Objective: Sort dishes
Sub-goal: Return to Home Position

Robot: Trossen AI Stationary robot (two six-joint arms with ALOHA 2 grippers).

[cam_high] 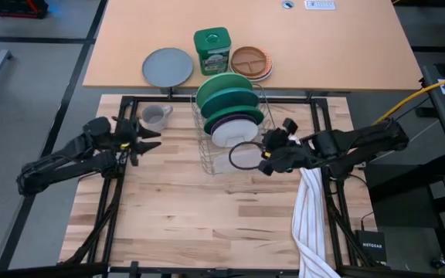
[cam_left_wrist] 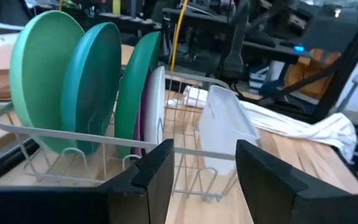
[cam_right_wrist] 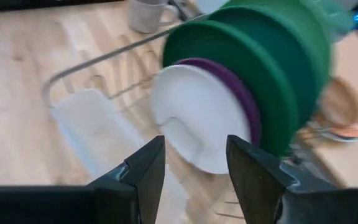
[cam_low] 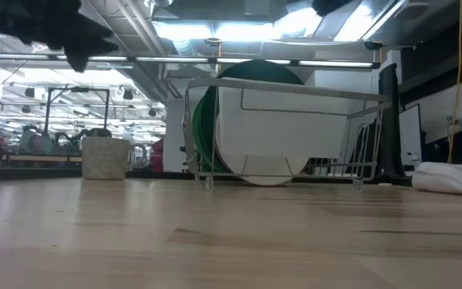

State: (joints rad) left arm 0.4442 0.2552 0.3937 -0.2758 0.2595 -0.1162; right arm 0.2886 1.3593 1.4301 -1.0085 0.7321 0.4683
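I see a flat grey plate (cam_high: 168,67), green canister (cam_high: 212,51) and brown orange-rimmed plate (cam_high: 251,62) in a row; a striped towel (cam_high: 313,224) lies apart.

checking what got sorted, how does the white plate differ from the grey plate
The white plate stands on edge in the dish rack; the grey plate lies flat on the tan table behind it. The white plate has a purple plate right behind it; the grey plate has none. Both are round.
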